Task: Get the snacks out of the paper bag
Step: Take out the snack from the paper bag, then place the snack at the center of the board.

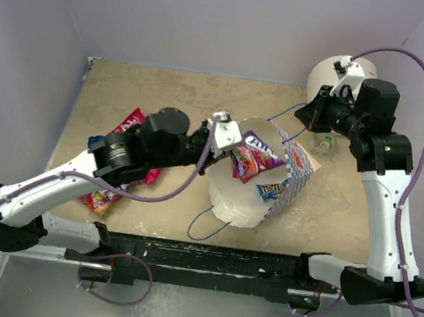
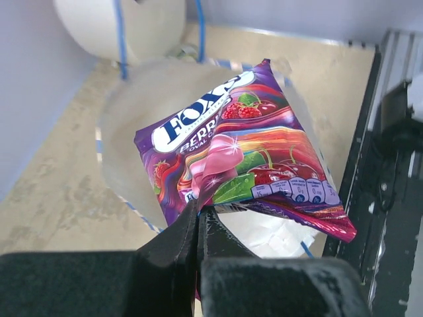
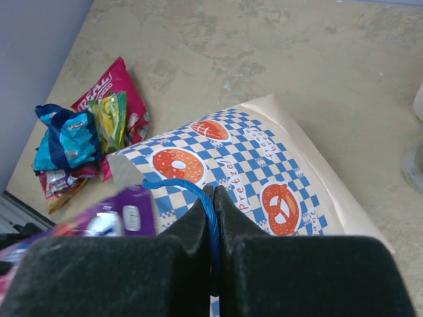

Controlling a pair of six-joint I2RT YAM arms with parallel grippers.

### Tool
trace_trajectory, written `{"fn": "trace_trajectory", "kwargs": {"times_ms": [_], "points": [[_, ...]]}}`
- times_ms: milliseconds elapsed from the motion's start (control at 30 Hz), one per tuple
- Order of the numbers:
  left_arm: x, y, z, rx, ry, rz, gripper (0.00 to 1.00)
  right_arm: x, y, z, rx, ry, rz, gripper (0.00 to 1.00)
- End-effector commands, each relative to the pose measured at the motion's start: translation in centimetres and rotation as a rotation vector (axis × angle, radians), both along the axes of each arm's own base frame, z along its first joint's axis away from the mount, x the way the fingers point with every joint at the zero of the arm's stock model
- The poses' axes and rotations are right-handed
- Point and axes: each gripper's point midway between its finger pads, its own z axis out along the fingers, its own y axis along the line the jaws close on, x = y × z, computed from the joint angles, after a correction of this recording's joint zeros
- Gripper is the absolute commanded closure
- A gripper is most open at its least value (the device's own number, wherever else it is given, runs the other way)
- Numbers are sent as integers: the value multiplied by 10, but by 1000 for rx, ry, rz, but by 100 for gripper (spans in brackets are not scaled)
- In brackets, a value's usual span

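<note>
The left end effector (image 2: 200, 216) pinches the near edge of a glossy purple packet (image 2: 241, 148) printed with berries and white lettering, holding it over the open mouth of the paper bag (image 1: 297, 174). The bag lies tipped over on the tabletop (image 1: 174, 91), plain white inside and blue-checked outside with red pretzel marks. Its long axis runs from the mouth at near left to the base at far right. A blue packet (image 1: 273, 189) lies inside it. The right end effector (image 3: 213, 198) is pressed together on a blue cord handle (image 3: 188, 187). More snacks (image 3: 82, 135) are heaped on the tabletop well to the left
</note>
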Motion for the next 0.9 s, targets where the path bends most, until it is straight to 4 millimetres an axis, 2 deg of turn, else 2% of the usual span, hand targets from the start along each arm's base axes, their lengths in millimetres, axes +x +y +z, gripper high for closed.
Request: {"fn": "trace_trajectory", "kwargs": {"times_ms": [0, 67, 167, 300, 400, 433, 533, 700, 800, 867], "points": [[1, 40, 88, -191, -58, 135, 100, 17, -9, 8, -42, -82, -43, 100], [5, 55, 110, -236, -83, 197, 100, 23, -13, 7, -54, -91, -64, 100], [25, 87, 131, -266, -118, 401, 100, 31, -17, 10, -61, -117, -97, 100], [53, 128, 146, -250, -187, 678, 100, 39, -21, 20, -55, -164, -135, 100], [72, 155, 145, -212, -234, 869, 100, 45, -19, 26, -49, -197, -127, 100], [81, 169, 138, -184, -232, 967, 100, 47, -17, 26, -48, -202, -116, 100], [103, 209, 101, -96, -172, 1195, 100, 55, -11, 23, -47, -206, -78, 100], [120, 261, 43, 19, -112, 1385, 100, 60, 2, 15, -23, -200, -12, 100], [120, 299, -2, 224, -57, 1492, 100, 59, 10, 7, -5, -172, 17, 100], [117, 316, -34, 343, 3, 1528, 100, 56, 16, 4, 2, -162, 37, 100]]}}
